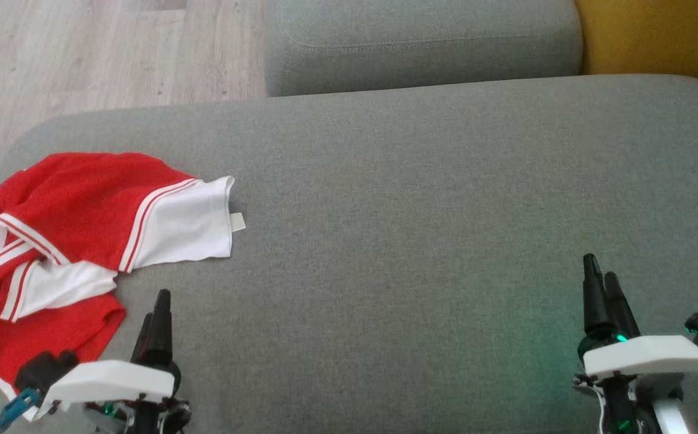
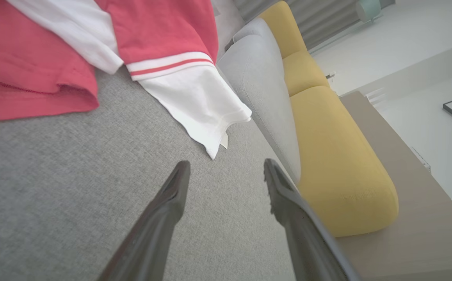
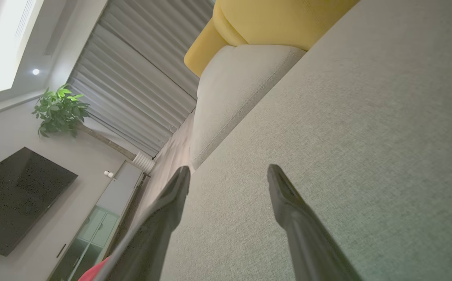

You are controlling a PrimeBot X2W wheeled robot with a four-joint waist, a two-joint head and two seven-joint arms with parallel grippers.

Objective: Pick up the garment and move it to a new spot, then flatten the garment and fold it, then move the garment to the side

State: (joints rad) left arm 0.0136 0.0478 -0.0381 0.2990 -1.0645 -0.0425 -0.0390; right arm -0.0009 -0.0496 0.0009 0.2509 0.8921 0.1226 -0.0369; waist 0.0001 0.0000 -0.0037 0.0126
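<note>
The garment (image 1: 78, 241) is a red shirt with white sleeves and red-and-white trim, lying crumpled at the left end of the grey cushion (image 1: 397, 229). In the left wrist view the garment (image 2: 93, 50) fills the upper left, one white sleeve reaching toward the fingers. My left gripper (image 1: 157, 301) hovers just right of the garment's near red hem, open, with nothing between its fingers (image 2: 171, 203). My right gripper (image 1: 601, 271) stands open over bare cushion at the lower right, far from the garment. In the right wrist view my right gripper (image 3: 229, 171) is spread over grey fabric.
A second grey cushion (image 1: 421, 42) lies beyond the far edge, with a yellow one (image 1: 656, 36) at the back right. Wooden floor (image 1: 84, 54) shows at the upper left. A TV (image 3: 15, 199), a plant (image 3: 60, 111) and curtains stand off in the room.
</note>
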